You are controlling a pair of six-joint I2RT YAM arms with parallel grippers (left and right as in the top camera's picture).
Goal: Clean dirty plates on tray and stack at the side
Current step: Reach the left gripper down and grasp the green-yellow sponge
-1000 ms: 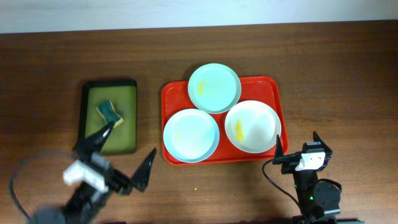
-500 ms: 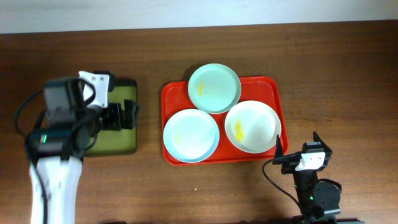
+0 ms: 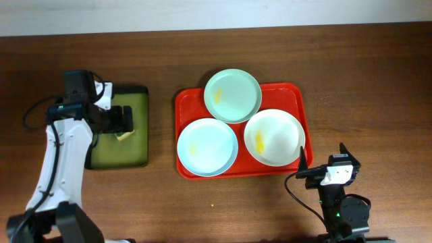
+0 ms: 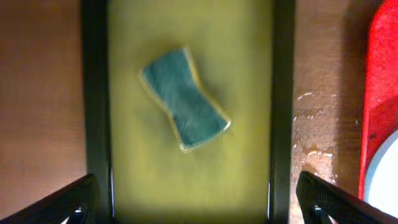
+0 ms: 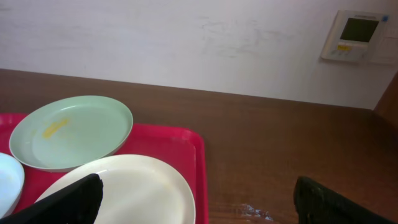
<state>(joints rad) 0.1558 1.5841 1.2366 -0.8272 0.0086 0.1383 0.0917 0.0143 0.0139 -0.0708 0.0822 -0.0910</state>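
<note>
Swinging forward and down from the near table edge, the left gripper (image 3: 130, 121) now hangs over the small green tray (image 4: 249, 74), which sits to the left of the red tray (image 3: 189, 169). Its fingers are spread wide and hold nothing. I think this means it is going for the sponge (image 4: 185, 107) first, so no plate is wiped yet. The right gripper (image 3: 321, 155) has not moved. It waits just in front of the red tray's near right corner, fingers wide apart and empty too.

All three plates are still on the red tray. The pale blue plate (image 3: 207, 146) is at its near left, the white plate (image 3: 274, 137) at its near right, and the mint plate (image 3: 233, 95) hangs over its far rim. Each has a yellow smear.

From above, the arm hides most of the sponge. The left wrist view shows all of it, lying slanted on the green tray with its dark blue-green side up. The right wrist view shows the pale wall and a small wall box (image 5: 356, 35) far behind the red tray. The view from above leaves the box out.
</note>
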